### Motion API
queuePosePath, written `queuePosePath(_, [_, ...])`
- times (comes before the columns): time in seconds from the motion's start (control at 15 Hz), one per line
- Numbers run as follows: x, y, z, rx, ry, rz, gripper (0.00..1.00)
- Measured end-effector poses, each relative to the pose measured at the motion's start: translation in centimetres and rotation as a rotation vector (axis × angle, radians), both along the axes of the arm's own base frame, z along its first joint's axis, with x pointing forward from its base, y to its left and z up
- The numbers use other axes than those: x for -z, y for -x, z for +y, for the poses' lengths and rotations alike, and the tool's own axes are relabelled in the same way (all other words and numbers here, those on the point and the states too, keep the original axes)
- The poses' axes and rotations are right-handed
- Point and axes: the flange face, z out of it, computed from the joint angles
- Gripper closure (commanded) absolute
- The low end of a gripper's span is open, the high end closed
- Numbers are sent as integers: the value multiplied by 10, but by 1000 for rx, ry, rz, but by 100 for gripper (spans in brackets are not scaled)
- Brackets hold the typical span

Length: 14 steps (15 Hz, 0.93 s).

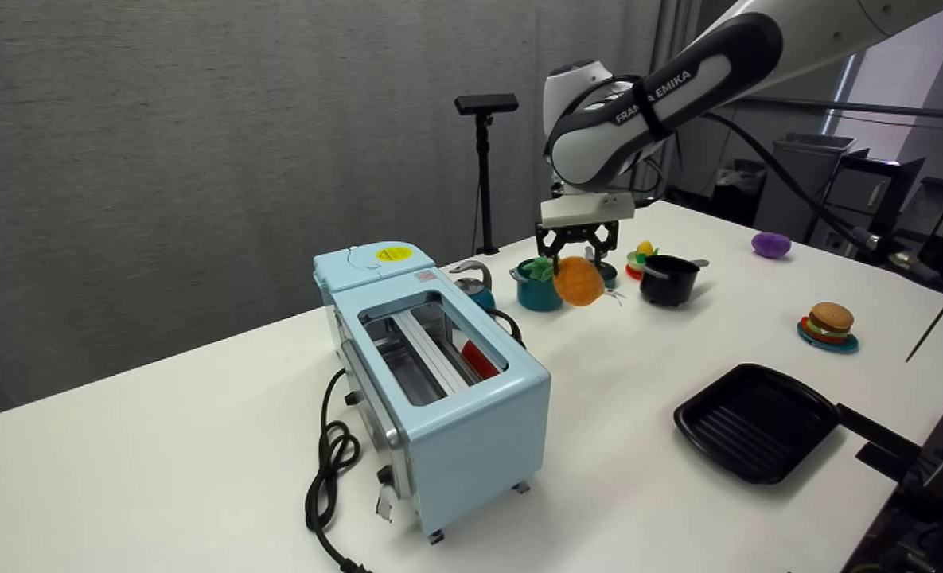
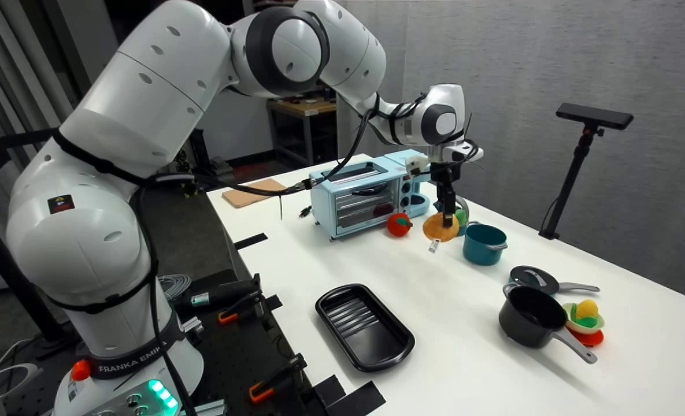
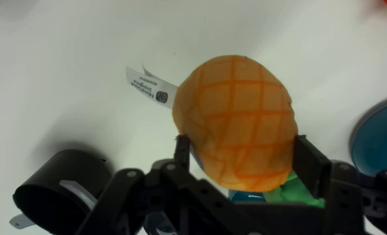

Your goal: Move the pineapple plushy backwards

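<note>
My fingers (image 3: 307, 160): opening around the pineapple plushy (image 3: 235, 122), one on either side, letting it go above the table (image 1: 638, 414).
Teal pot (image 2: 480, 254): mouth up, near the plushy.
Black pot (image 2: 518, 329): its inside is too dark for me to read.
Pale bowl (image 2: 599, 325): yellow piece (image 2: 587, 308) and green piece (image 2: 587, 322) inside.
Grill pan (image 2: 371, 332): ridged floor facing up.
Plushy's tag (image 3: 151, 87): reads "Educational Insights", upside down in my wrist view.
My arm (image 1: 682, 91): lettered FRANKA EMIKA, a black strap crossing the name.
Toaster (image 1: 479, 454): yellow sticker (image 1: 394, 254), print too small.
</note>
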Motion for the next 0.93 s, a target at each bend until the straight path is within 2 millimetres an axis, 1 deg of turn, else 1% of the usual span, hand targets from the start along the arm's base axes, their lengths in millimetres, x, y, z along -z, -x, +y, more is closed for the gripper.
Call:
queuePosePath(0.47, [-9,-3,-20,24,10,15,0])
queuePosePath(0.93, [-7,-2,-18,21,9,18,0])
